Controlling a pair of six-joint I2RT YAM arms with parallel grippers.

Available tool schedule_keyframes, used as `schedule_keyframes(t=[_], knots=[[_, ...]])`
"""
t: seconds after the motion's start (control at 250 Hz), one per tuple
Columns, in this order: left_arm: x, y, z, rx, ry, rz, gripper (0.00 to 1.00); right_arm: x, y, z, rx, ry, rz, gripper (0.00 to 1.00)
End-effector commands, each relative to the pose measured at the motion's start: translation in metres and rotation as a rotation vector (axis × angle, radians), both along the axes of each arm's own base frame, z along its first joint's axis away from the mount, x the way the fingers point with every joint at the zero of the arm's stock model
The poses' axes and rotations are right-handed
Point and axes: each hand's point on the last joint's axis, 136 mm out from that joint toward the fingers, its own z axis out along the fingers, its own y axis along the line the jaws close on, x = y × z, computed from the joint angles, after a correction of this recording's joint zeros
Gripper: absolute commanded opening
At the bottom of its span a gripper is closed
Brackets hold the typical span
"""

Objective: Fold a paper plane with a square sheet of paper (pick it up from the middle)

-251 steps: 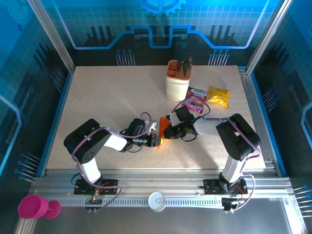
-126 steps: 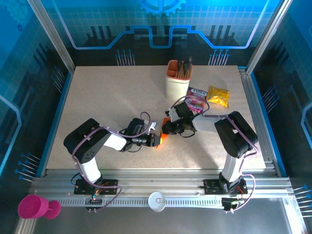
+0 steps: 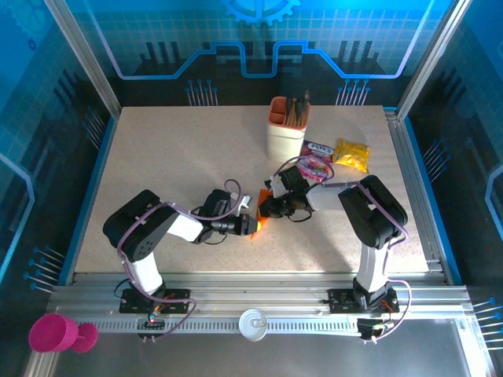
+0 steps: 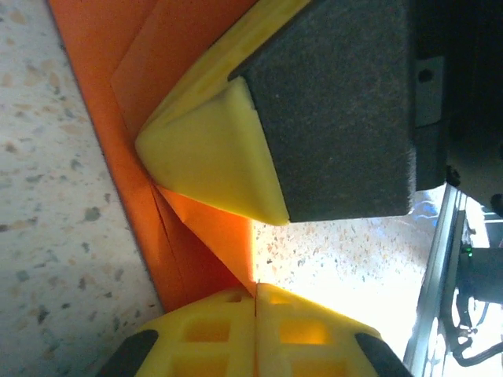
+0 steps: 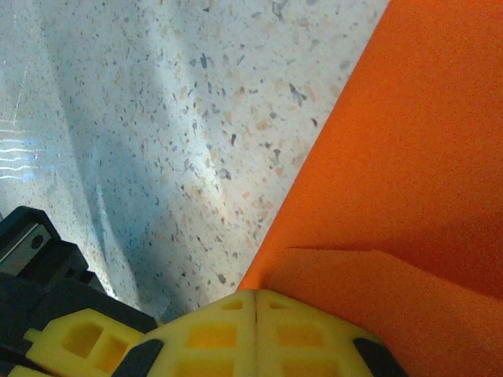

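Currently left tool [image 4: 255,289] clamped on a corner of the creased paper [image 4: 98,47] on the surface [image 4: 39,236], right tool [image 5: 258,298] fully closed too, its tip resting on that paper

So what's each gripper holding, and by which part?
Both pinch the orange paper: left gripper at a creased edge, right gripper at a folded flap.

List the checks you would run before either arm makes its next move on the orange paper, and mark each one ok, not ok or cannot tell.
1. Left gripper shut on the square sheet of paper: ok.
2. Right gripper shut on the same sheet: ok.
3. Sheet already creased into layers: ok.
4. Snack packets and pen cup apart from the sheet: ok.
5. Folded edges line up: cannot tell.
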Motion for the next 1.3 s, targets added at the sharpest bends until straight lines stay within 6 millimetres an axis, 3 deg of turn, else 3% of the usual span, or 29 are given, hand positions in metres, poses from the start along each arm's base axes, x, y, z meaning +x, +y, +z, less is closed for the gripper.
schedule_keyframes(t=[0.0, 0.144, 0.248, 0.3, 0.395, 0.535, 0.979, 1.294], knots=[[0.010, 0.015, 0.008, 0.002, -0.017, 0.060, 0.18, -0.007, -0.018, -0.033, -0.093, 0.079, -0.035, 0.01], [0.017, 0.023, 0.025, 0.009, -0.063, 0.089, 0.42, -0.013, -0.022, -0.044, -0.117, 0.114, -0.041, 0.00], [0.017, 0.022, 0.036, 0.010, -0.083, 0.082, 0.46, -0.015, -0.023, -0.048, -0.123, 0.127, -0.047, 0.00], [0.014, 0.018, 0.040, 0.015, -0.091, 0.060, 0.42, -0.016, -0.023, -0.049, -0.122, 0.131, -0.044, 0.00], [0.002, 0.003, 0.044, 0.054, -0.106, -0.023, 0.21, -0.018, -0.023, -0.052, -0.128, 0.141, -0.044, 0.00], [-0.012, -0.018, 0.041, 0.082, -0.101, -0.118, 0.00, -0.021, -0.026, -0.056, -0.138, 0.150, -0.048, 0.00], [-0.001, -0.037, 0.026, 0.115, -0.074, -0.174, 0.00, -0.023, -0.027, -0.058, -0.146, 0.165, -0.051, 0.00], [0.002, -0.021, -0.003, 0.266, -0.044, -0.136, 0.00, -0.025, -0.028, -0.063, -0.158, 0.191, -0.059, 0.00]])
